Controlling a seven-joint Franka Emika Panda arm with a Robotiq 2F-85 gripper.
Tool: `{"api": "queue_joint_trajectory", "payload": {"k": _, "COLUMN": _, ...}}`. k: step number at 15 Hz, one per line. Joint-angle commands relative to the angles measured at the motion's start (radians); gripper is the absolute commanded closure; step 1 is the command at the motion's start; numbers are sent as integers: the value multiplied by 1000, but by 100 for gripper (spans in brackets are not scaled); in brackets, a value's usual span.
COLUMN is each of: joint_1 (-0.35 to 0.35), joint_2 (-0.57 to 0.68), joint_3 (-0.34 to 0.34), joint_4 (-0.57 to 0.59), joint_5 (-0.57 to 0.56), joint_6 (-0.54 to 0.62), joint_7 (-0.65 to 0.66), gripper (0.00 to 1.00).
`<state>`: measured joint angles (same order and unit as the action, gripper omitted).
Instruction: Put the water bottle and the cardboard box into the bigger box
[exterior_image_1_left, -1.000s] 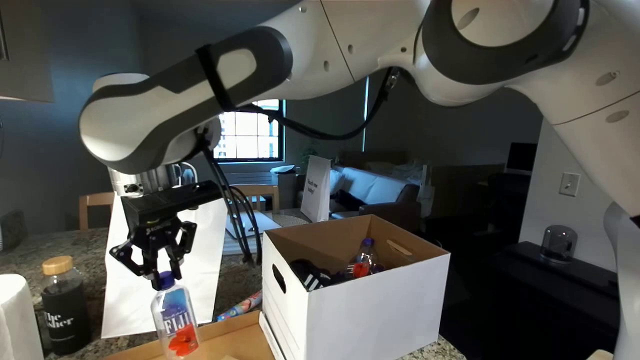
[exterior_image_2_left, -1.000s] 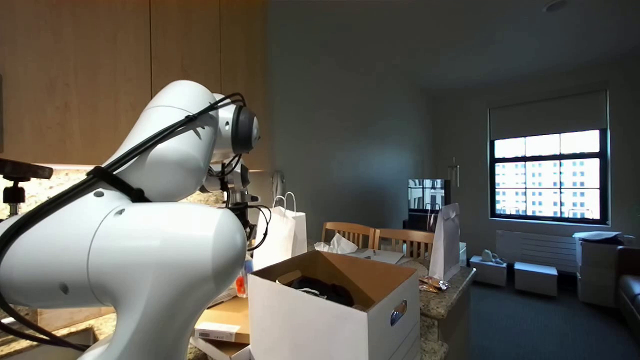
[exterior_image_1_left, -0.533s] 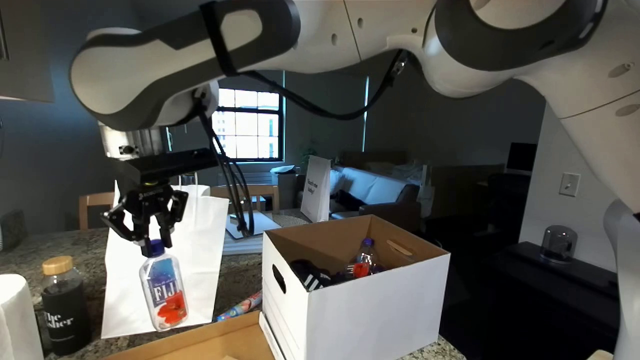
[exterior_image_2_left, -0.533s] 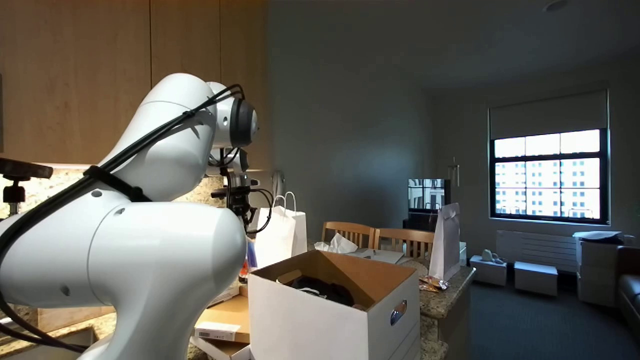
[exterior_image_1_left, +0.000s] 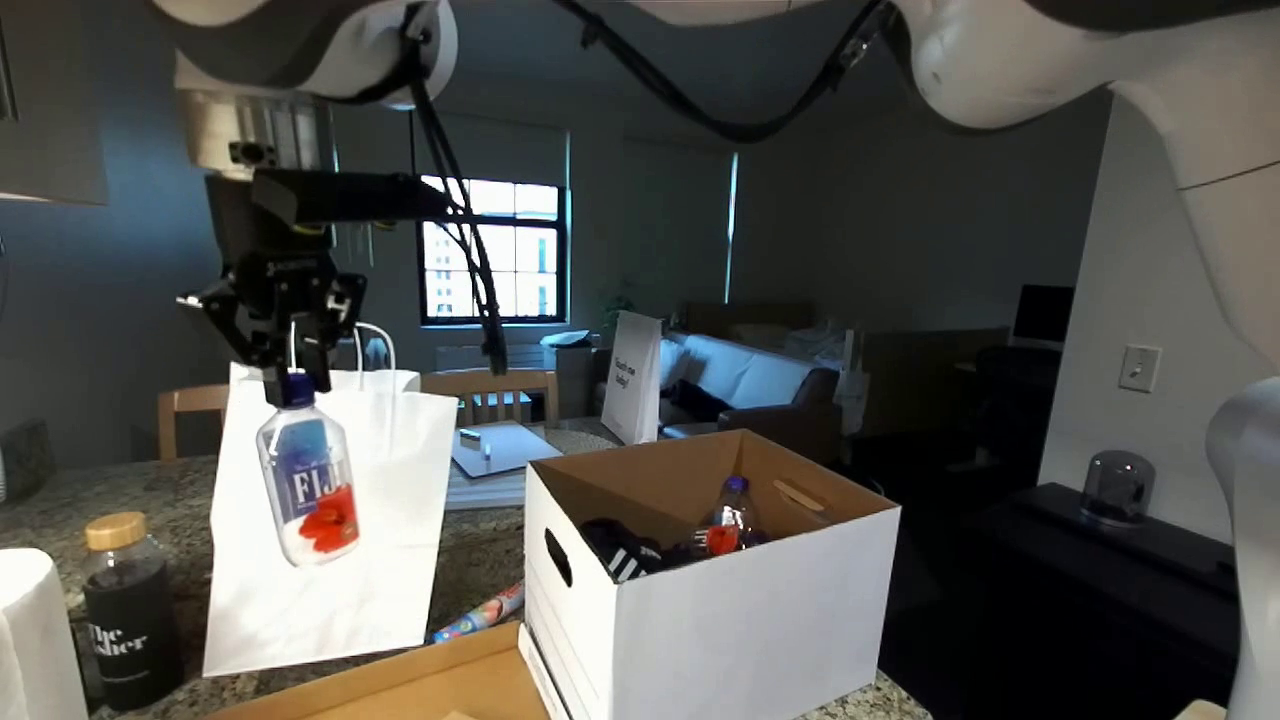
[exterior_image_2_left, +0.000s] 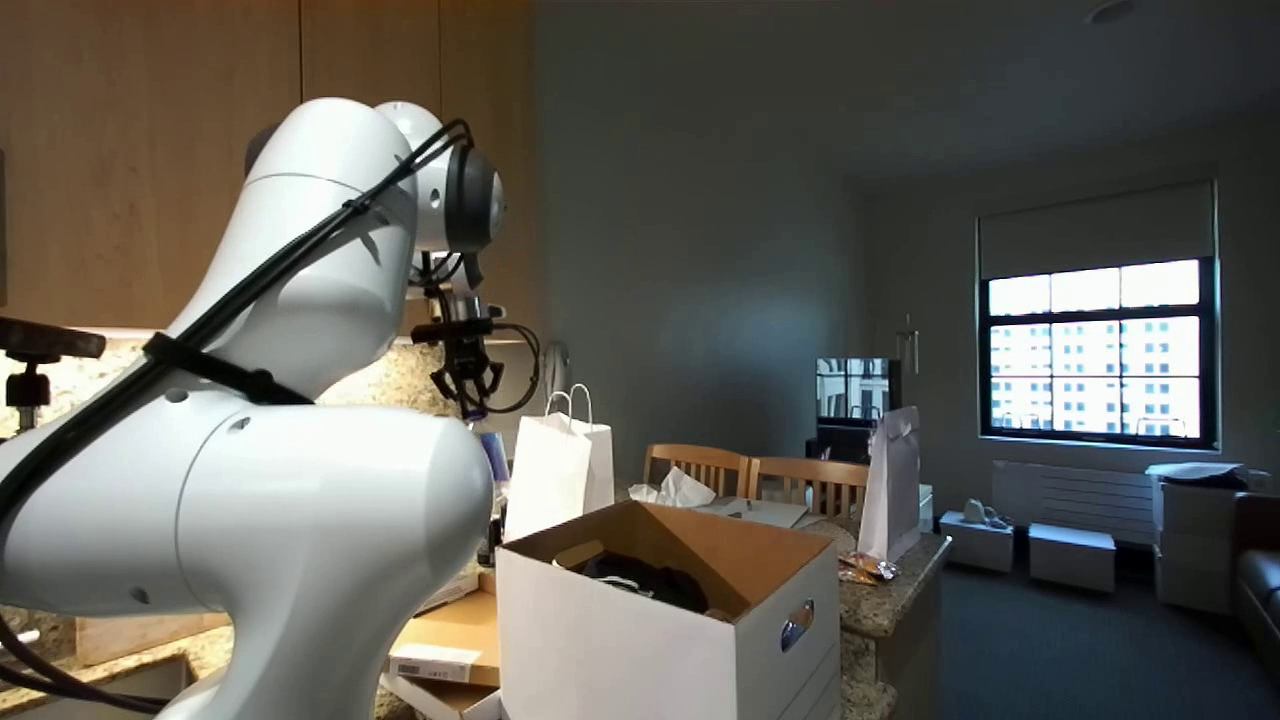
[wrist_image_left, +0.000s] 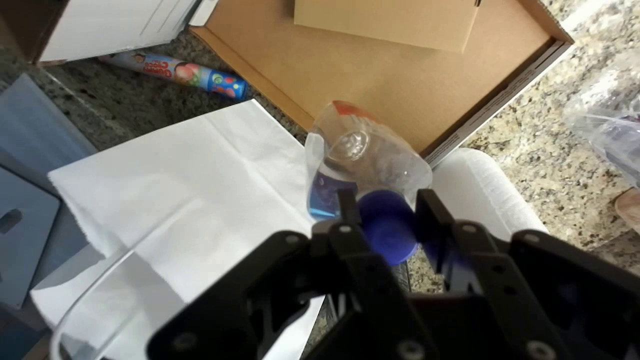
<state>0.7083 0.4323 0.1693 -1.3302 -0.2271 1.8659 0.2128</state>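
Fingers (wrist_image_left: 433, 212) of the gripper (exterior_image_1_left: 297, 383) are clamped on the blue cap (wrist_image_left: 387, 227) of the water bottle (exterior_image_1_left: 310, 490), one pressed to each side. On a speckled stone countertop (exterior_image_1_left: 150, 490) stands the bigger box (exterior_image_1_left: 745, 625), white outside and brown within, its top open in both exterior views. To the left of the bigger box, in an exterior view, a white paper bag (exterior_image_1_left: 395, 520) stands with its handles up. Just beside that same left wall of the bigger box lies a shallow brown tray (exterior_image_1_left: 490, 670) with white outer sides. Within this tray, and so outside the bigger box, the wrist view shows the cardboard box (wrist_image_left: 385, 22), partly cut off at the edge. A dark item (exterior_image_1_left: 625, 552) with white stripes lies inside the bigger box, partly hidden. Well to the left of the bigger box is a dark jar (exterior_image_1_left: 130, 620) with a wood-coloured lid. Between that jar and the bigger box the water bottle hangs in the air, slightly tilted, cap uppermost. Another blue-topped bottle (exterior_image_1_left: 732, 515) shows inside the bigger box; a colourful tube (exterior_image_1_left: 485, 612) lies just outside its left wall.
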Motion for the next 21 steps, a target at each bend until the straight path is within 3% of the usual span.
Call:
{"api": "queue_joint_trajectory", "payload": {"k": 1, "joint_1": -8, "joint_2": -191, "joint_3": -18, "joint_4": -129, "joint_5": -33, "joint_6": -46, "joint_7": 33, "gripper": 86}}
{"api": "queue_joint_trajectory", "payload": {"k": 5, "joint_1": -64, "joint_2": -358, "joint_3": -62, "joint_4": -209, "joint_5": 10, "joint_6": -51, "joint_7": 2, "gripper": 86}}
{"api": "queue_joint_trajectory", "payload": {"k": 10, "joint_1": -163, "joint_2": -537, "joint_3": -166, "joint_4": -339, "joint_5": 90, "joint_6": -61, "joint_7": -137, "gripper": 86}}
{"api": "queue_joint_trajectory", "payload": {"k": 11, "joint_1": -275, "joint_2": -571, "joint_3": -95, "joint_4": -382, "joint_5": 71, "joint_6": -42, "joint_7": -146, "gripper": 86}}
{"api": "queue_joint_trajectory", "payload": {"k": 14, "joint_1": -397, "joint_2": -664, "joint_3": -103, "joint_4": -520, "joint_5": 70, "joint_6": 34, "joint_7": -195, "gripper": 86}}
{"api": "queue_joint_trajectory", "payload": {"k": 17, "joint_1": -491, "joint_2": -713, "joint_3": -136, "joint_4": -636, "joint_5": 130, "joint_6": 119, "joint_7": -249, "gripper": 86}}
{"api": "queue_joint_trajectory", "payload": {"k": 21, "joint_1": -566, "joint_2": -734, "joint_3": -185, "joint_4": -753, "joint_5": 248, "joint_6": 213, "joint_7": -338, "gripper": 87}}
